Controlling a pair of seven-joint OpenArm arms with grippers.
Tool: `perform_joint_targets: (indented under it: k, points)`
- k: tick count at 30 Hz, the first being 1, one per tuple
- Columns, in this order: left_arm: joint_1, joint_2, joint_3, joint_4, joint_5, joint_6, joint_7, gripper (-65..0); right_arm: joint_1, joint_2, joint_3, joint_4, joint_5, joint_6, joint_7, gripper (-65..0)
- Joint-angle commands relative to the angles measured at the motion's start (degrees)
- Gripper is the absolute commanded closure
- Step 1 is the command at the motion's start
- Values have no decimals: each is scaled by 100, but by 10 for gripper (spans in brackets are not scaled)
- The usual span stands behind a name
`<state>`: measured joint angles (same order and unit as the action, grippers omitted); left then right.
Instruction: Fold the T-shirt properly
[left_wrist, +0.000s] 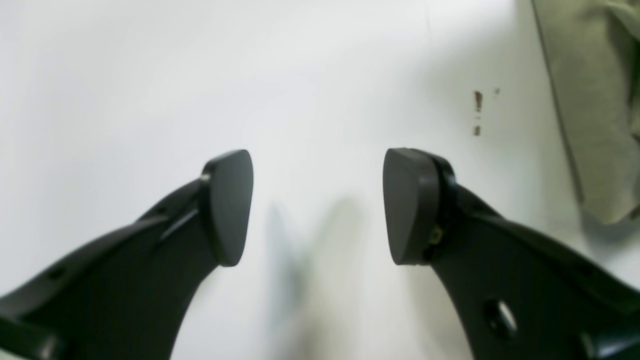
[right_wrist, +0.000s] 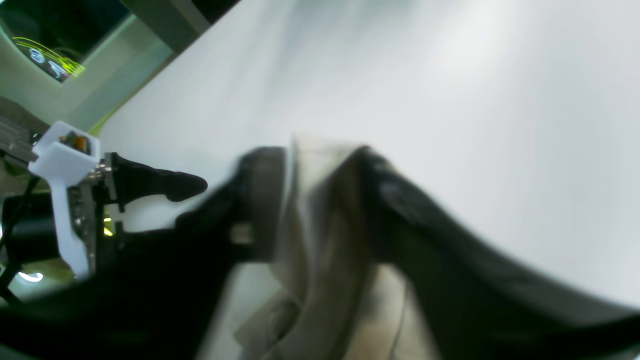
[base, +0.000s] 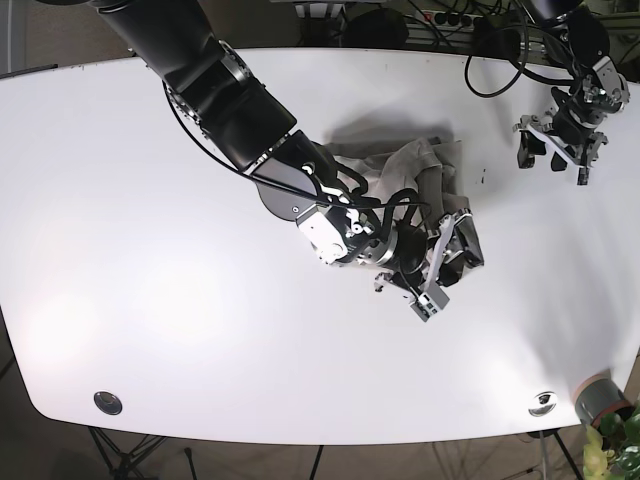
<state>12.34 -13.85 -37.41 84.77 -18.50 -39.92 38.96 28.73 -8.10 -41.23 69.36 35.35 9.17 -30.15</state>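
Observation:
The beige T-shirt lies bunched near the middle of the white table. My right gripper is at its front right end, part open around a fold of the cloth. In the right wrist view, which is blurred, the fabric is between the two dark fingers of the right gripper. My left gripper is open and empty over bare table at the far right, apart from the shirt. In the left wrist view the left gripper has its jaws wide apart, and the shirt's edge shows at the right.
Small brown marks are on the table between the left gripper and the shirt. Cables hang at the back right. Round metal fittings sit near the front edge, and a pot stands off the front right corner.

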Motion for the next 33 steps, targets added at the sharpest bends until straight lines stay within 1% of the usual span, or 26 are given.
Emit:
perform_joint_targets:
  k: [1,3,4,6,9,11,12,14,16,20,24,26,29,30,32,33]
  points:
    - [-51,-88,9,90,-115,-8,-155,-383,138,-90,22,215,82,55,136,-469]
    - [-69,-88,18,90,-115,-8,-155,-383,41,-90,22,391,82,55,136,-560]
    - [-69,-88,27,90,-115,-8,-155,-383,-82,-90,40,514,82,55,110,-585]
    - [-69,-88,27,90,-115,-8,-155,-383,-240,-90,66,769,21,55,-13,-587]
    - [-78,-88,27,99,-115,-8,-155,-383,-504,76,136,1279,38,55,-339,-549]
    - [-78,-88,27,99,-115,-8,-155,-383,-768,120,128,1613,21,63,-532,-512]
    - [-78,-88,27,99,-115,-8,-155,-383,-864,155,128,1701,21,63,-594,-499]
    - [-78,-88,9,90,-115,-8,-155,-383,-1093,339,128,1912,21,72,-690,-465]
    - [-78,-88,0,90,-115,-8,-155,-383,-1251,445,119,2053,21,81,-717,-442]
    - [-69,-114,-61,90,-115,-8,-155,-383,-1471,735,-233,2141,21,90,-725,-431]
    - [-60,-114,-184,90,-115,-8,-155,-383,-1471,937,-813,2079,-23,72,-725,-425]
    - [-51,-114,-184,90,-115,-8,-155,-383,-1497,990,-989,2062,-278,63,-725,-423]
    - [-43,-114,-184,99,-115,-8,-155,-383,-1664,955,-1138,1947,-1087,63,-717,-423]
    - [-34,-114,-184,99,-115,-8,-155,-383,-1717,920,-1138,1921,-1298,63,-717,-423]
    - [-34,-114,-184,99,-115,-8,-147,-383,-1849,761,-1112,1851,-1975,63,-717,-423]
    - [-34,-114,-184,99,-115,-8,-147,-383,-1884,726,-1112,1824,-2195,63,-708,-423]
